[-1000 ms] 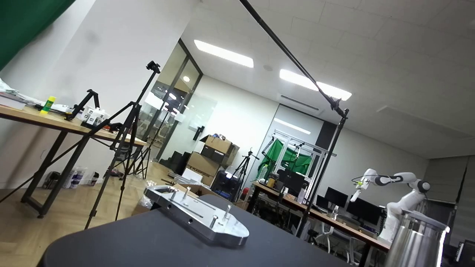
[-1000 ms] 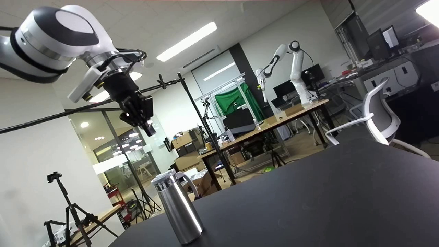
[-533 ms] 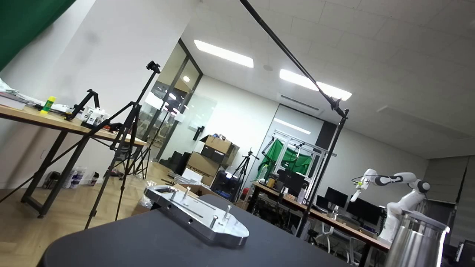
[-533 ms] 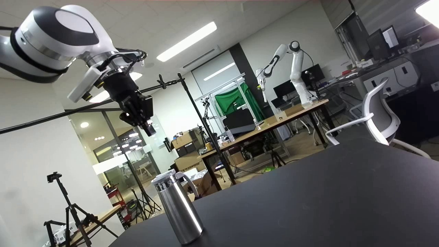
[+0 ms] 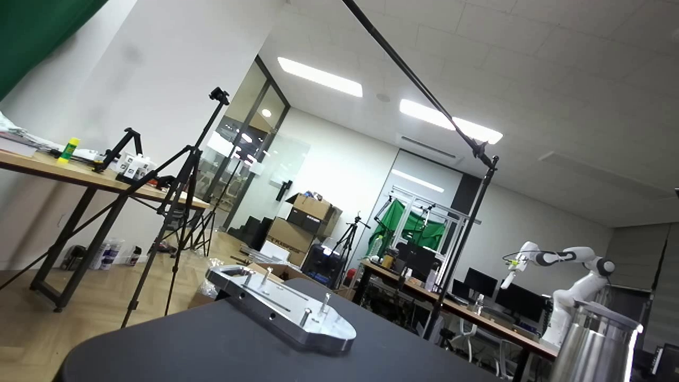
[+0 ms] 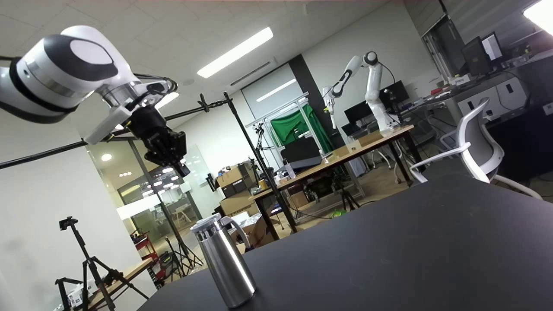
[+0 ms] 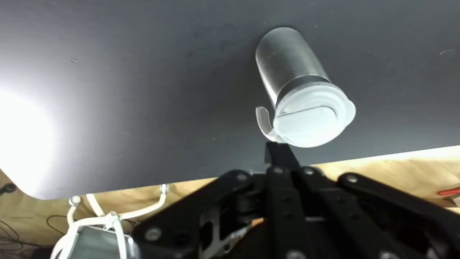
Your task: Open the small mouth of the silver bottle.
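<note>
"What's in an exterior view?"

"The top part of the silver bottle (image 5: 591, 350), in the bottom right corner. A shiny metal plate (image 5: 281, 310) with little posts (image 5: 324, 303) sits on a dark table (image 5: 201, 355)."

"What else?"

"In an exterior view, the gripper (image 6: 182, 169) hangs higher than the bottle, well apart from it. The bottle stands on the table, with its handle (image 6: 238, 230) on the right side in that view."

"And the wrist view?"

"I see the bottle's round white lid (image 7: 311, 124) from above. It's on."

"Are the fingers (image 7: 281, 156) spread?"

"No, they're pressed together, just below the lid in this view."
</note>
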Tool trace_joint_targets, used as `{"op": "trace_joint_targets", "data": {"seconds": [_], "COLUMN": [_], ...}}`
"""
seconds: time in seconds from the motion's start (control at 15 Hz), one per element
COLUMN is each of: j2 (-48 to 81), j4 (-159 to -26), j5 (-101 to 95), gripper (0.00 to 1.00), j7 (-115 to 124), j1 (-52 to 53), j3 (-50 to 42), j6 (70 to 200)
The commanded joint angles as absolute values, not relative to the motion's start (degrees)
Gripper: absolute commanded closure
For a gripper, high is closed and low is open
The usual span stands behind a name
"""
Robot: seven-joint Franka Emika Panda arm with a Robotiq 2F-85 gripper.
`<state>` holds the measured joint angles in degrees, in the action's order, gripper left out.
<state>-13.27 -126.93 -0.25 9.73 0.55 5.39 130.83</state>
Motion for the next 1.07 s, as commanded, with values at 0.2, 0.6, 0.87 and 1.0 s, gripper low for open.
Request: {"op": "trace_joint_targets", "data": {"seconds": [0.2,0.6,0.87,1.0], "j2": [-7.3,-0.4,3.1,4.2], "j4": [-125.5,-123.2,-122.0,-121.5], "j5": [-0.4,0.5,1.1,0.8], "gripper": [1.0,1.0,1.0,1.0], "j7": [10.1,7.1,5.4,5.2], "j1": [3.8,4.4,4.6,4.7], "j3": [7.5,6.8,6.9,6.9], "j6": [136.0,139.7,141.3,141.3]}}
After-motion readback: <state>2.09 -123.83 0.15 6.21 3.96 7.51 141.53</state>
